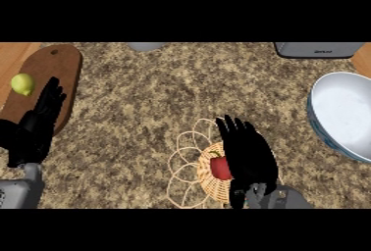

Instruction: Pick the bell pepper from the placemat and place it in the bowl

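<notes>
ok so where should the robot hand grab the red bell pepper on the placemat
Grip the bell pepper across its red body, below the stem at its upper end. Come from above and the right, where the right robot hand hangs open. It lies lengthwise on the woven placemat, so closing across its width probably suits best.

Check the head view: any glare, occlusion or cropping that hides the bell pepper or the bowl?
Head view: the right robot hand covers most of the red bell pepper on the woven placemat; the white bowl is cut off by the right edge, evenly lit inside, no harsh glare; the left robot hand is black with little visible detail, overlapping the wooden cutting board beside the lemon.
</notes>
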